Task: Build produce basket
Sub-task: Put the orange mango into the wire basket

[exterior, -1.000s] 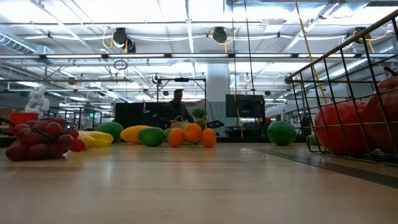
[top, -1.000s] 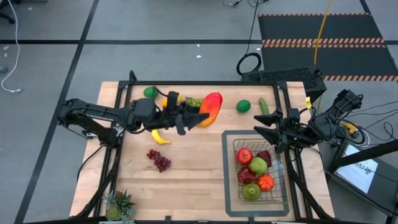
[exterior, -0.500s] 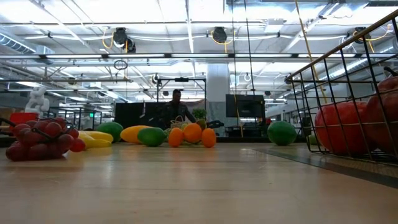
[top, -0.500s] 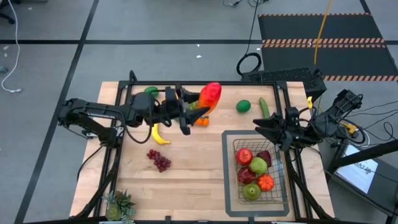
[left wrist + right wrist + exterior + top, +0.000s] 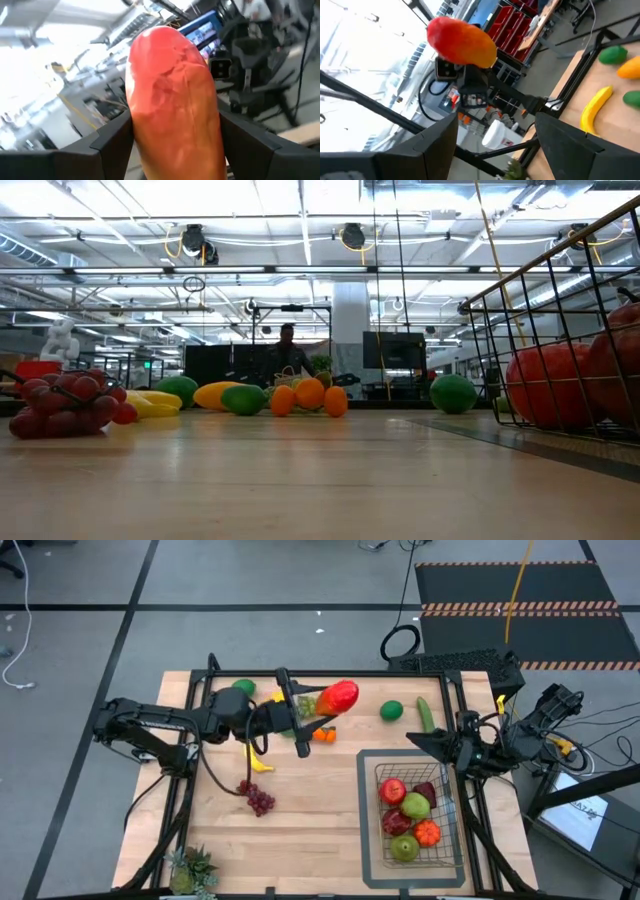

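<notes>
Grapes (image 5: 257,798) lie nearest on the wooden desk (image 5: 300,830), close to a spiky potted plant (image 5: 190,868) at the front left corner. To the right stands the wire basket (image 5: 372,840), already holding a red apple (image 5: 392,790), a green pear (image 5: 415,805), a small orange (image 5: 427,832) and a few more fruits. Just beside its far right edge waits the right gripper (image 5: 425,743), its fingers spread and holding nothing. Farther back on the left, a banana (image 5: 256,760) lies by the left arm. The left gripper (image 5: 296,716) is lifted above the desk, its jaws clamped on the sides of a red and yellow mango (image 5: 337,698), whose long axis runs left to right with the red end pointing toward the right arm. Three small oranges (image 5: 322,736) sit beneath it. At the back lie a lime (image 5: 391,711), a cucumber (image 5: 425,712) pointing front to back, and another green fruit (image 5: 243,687).
</notes>
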